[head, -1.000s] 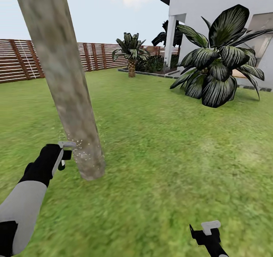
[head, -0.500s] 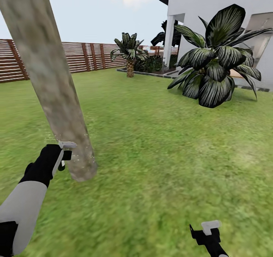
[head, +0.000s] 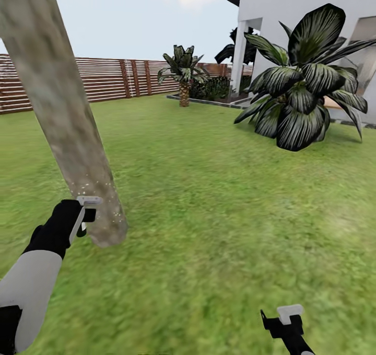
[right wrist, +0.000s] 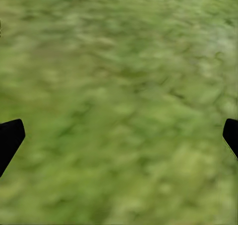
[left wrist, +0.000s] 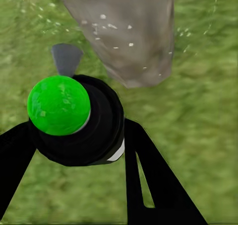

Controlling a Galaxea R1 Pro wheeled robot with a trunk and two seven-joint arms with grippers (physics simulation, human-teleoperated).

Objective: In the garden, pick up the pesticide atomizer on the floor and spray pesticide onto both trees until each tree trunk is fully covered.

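One tree trunk [head: 78, 135] fills the head view's left side, and over the last second it has slid left against a nearly still background, so the robot moved, not the tree; the left gripper [head: 86, 214] sits just beside the trunk's base, where pale pesticide [head: 112, 216] specks show. In the left wrist view its fingers [left wrist: 148, 185] are clamped round the atomizer [left wrist: 74, 118], nozzle towards the speckled bark, so spraying looks under way low down only. In the right wrist view, the right gripper's fingertips [right wrist: 10, 138] are spread apart over grass [right wrist: 119, 106], holding nothing.
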